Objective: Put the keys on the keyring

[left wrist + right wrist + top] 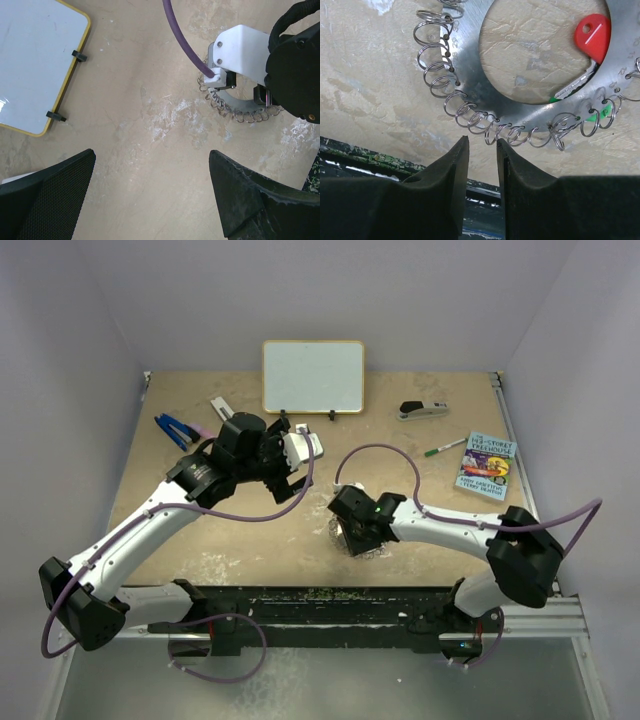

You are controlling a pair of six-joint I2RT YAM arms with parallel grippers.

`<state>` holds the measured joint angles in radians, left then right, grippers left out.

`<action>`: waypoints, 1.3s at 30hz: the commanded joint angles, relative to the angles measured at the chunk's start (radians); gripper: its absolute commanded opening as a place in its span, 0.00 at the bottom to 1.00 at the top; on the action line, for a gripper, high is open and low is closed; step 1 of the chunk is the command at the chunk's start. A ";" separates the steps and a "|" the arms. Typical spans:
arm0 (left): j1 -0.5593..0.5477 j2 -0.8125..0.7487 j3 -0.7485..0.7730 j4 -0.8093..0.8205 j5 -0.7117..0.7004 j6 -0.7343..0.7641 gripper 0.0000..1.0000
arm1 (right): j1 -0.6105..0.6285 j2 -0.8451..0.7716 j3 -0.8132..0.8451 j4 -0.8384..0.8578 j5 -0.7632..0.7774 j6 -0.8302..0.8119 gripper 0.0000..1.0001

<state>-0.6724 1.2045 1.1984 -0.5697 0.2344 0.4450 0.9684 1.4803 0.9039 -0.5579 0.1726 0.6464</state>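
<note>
The right end effector (482, 144) stands narrow, a thin gap between its fingers (451, 172) and nothing in that gap. At 12 o'clock from the tips in the right wrist view, just beyond them, lies the keyring (470, 85), flat on the table (250, 540), its fringe of wire loops almost at the fingertips. At about 1 o'clock, inside the ring's opening, sits the red-headed key (592, 35), its blade running down over the ring's inner edge. The green-headed key (592, 118) shows only as green patches under the ring's rim at that side; how it lies I cannot tell.

In the top view the left end effector (290, 455) hangs between 10 and 11 o'clock from the keyring, well apart. Its fingers (60, 195) are spread wide, with only bare table between them. Farther out, a whiteboard (312, 375) stands between 11 and 12 o'clock, a stapler (423, 410) at 1 o'clock, and a pen (443, 447) and a book (487, 465) near 2 o'clock.
</note>
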 commanded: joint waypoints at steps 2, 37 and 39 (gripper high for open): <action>0.006 -0.033 0.017 0.039 0.020 -0.006 0.98 | 0.010 0.004 -0.021 0.015 0.021 0.031 0.33; 0.005 0.105 0.123 0.070 0.496 -0.035 0.98 | 0.017 -0.344 0.104 0.064 0.008 -0.145 0.00; 0.004 0.124 0.119 0.081 0.564 -0.044 0.98 | 0.026 -0.352 0.144 0.072 0.008 -0.146 0.00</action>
<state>-0.6689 1.2980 1.2884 -0.5545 0.6308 0.4347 0.9771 1.1534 0.9657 -0.5243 0.1955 0.5377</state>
